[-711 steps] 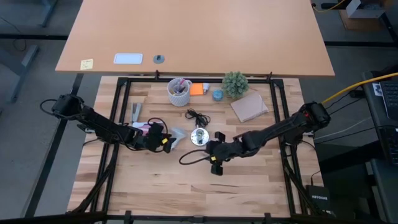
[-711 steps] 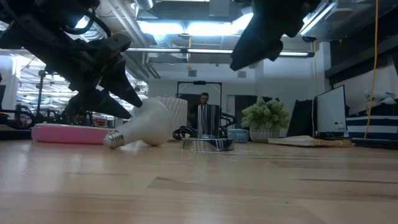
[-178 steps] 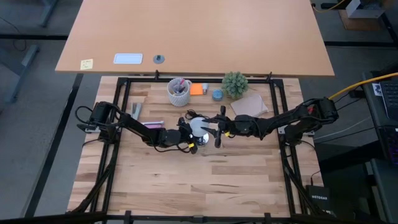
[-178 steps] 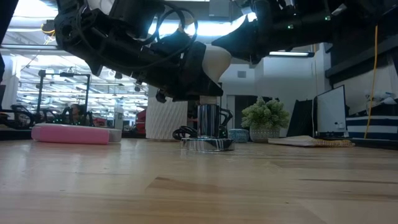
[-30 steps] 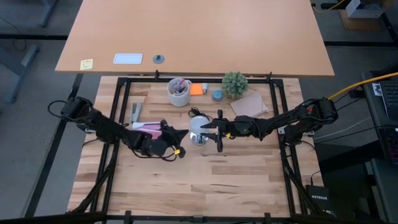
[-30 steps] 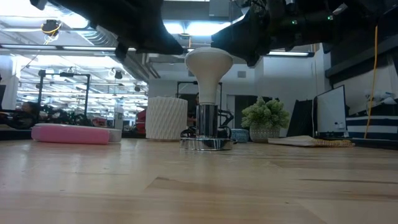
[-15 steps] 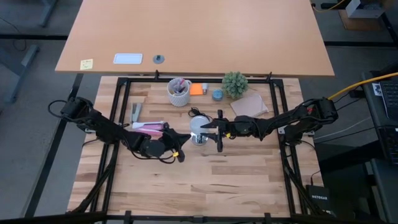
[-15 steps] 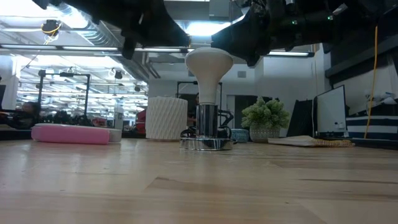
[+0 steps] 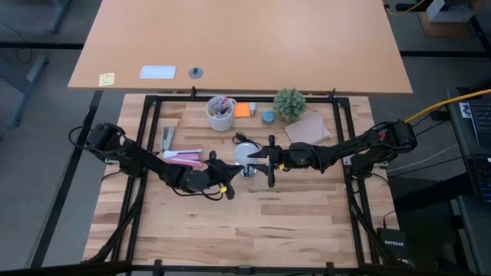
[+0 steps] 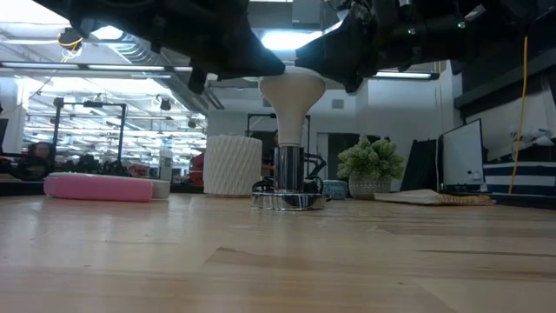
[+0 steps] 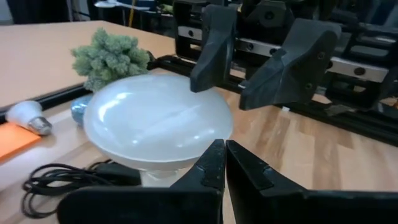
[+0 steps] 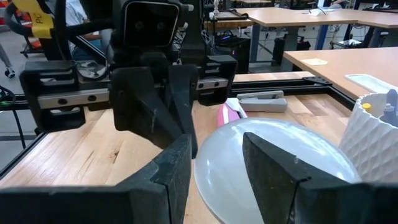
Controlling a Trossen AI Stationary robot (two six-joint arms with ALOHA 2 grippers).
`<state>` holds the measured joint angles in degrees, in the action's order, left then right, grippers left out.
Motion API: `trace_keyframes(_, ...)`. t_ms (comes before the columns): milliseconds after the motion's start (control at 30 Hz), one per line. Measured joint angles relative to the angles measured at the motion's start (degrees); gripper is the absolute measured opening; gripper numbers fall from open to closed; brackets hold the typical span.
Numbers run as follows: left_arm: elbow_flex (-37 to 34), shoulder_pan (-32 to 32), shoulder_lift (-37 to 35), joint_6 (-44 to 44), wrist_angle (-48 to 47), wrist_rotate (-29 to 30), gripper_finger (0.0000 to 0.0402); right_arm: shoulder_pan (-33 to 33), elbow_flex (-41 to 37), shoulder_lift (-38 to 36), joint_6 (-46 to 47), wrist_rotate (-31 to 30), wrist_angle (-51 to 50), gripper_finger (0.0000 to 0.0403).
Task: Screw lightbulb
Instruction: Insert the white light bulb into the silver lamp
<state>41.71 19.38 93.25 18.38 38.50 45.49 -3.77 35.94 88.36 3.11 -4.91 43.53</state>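
The white lightbulb (image 10: 291, 96) stands upright, its neck in the silvery round fitting (image 10: 289, 198) near the table's middle (image 9: 245, 156). My left gripper (image 9: 228, 190) is shut, just near-left of the bulb, its tips pointing at the dome (image 11: 155, 124). My right gripper (image 9: 267, 162) is open on the bulb's right. Its two fingers (image 12: 174, 168) stand over the dome's right side (image 12: 273, 155) without plainly touching it. My left gripper's shut fingertips (image 11: 224, 155) point at the lower rim of the bulb's dome (image 11: 186, 163), slanting in from the table's near left. I cannot tell whether they touch it.
A white cup of pens (image 9: 220, 113), an orange note (image 9: 243, 110), a small plant (image 9: 290, 102) and a brown pad (image 9: 307, 132) stand at the far side. A pink case (image 9: 184, 157) lies at the left and a coiled black cord (image 9: 244, 141) behind the fitting. Bare wood lies toward the near edge.
My left gripper, now shut, has moved toward the table's right, closer to the bulb. The bulb has gone from lying on the table to standing in the fitting, and my right gripper has moved higher.
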Motion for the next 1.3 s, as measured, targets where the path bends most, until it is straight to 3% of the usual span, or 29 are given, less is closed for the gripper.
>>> trace_keyframes(767,0.0,-0.38,0.0,-0.53,-0.52,12.88,0.0005,0.04,0.0,0.02,0.0,1.05,-0.09,0.0149)
trace_keyframes(967,0.0,-1.47,0.0,-0.58,0.04,13.4,0.0005,0.02,-0.02,0.02,0.02,1.07,0.19,0.015)
trace_keyframes(1300,0.08,0.69,-0.15,-8.58,8.48,14.34,0.0005,-0.02,-0.02,0.02,0.04,0.57,0.33,0.0149)
